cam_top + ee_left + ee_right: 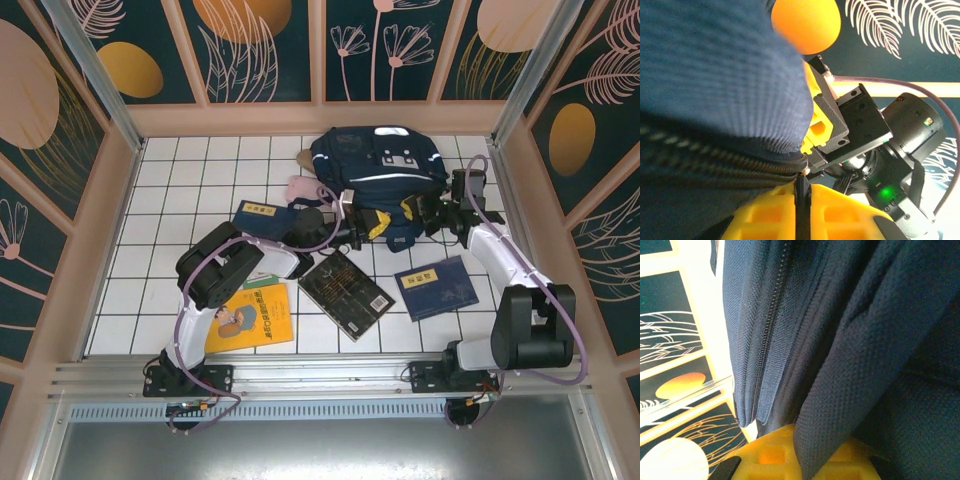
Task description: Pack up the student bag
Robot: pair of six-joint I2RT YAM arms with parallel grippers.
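Top camera high, near edge, looking down on table [200, 170]. Both wrist cameras close against student bag [385, 160].

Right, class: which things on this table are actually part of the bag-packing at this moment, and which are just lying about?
In the job:
student bag
left gripper, shut on it
right gripper, shut on it

Lying about, untouched (probably waiting to be packed):
yellow book
black book
left blue book
right blue book
pink item beside the bag
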